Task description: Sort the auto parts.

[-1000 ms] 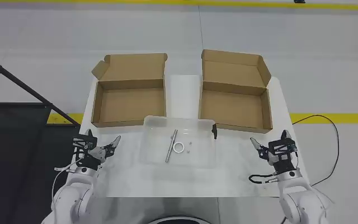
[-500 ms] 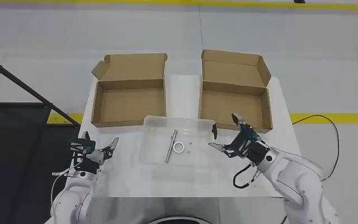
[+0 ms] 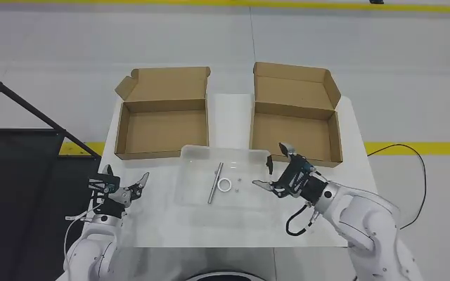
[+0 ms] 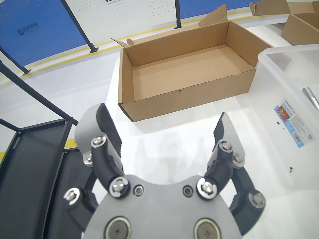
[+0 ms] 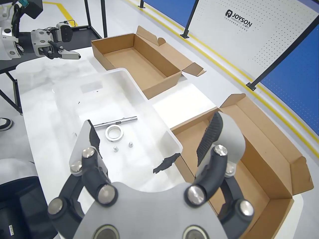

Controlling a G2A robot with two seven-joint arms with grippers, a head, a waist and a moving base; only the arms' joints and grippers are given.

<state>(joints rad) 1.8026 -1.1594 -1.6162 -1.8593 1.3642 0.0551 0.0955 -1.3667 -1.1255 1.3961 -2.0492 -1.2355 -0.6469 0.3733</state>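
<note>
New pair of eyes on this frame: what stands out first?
Two empty cardboard boxes sit open side by side behind a clear bin, which holds a metal rod, a ring and small screws. The right pincer hangs open over a black part at the bin's right edge.

The left arm point(image 3: 91, 246) and right arm point(image 3: 362, 218) have smooth white shells. A black cable point(image 3: 290, 229) loops at the right wrist. The left gripper point(image 4: 162, 115) and right gripper point(image 5: 152, 120) share grey metal plates, black linkages, ribbed black pads point(image 4: 109, 125) and silver screws point(image 4: 120, 184).
</note>
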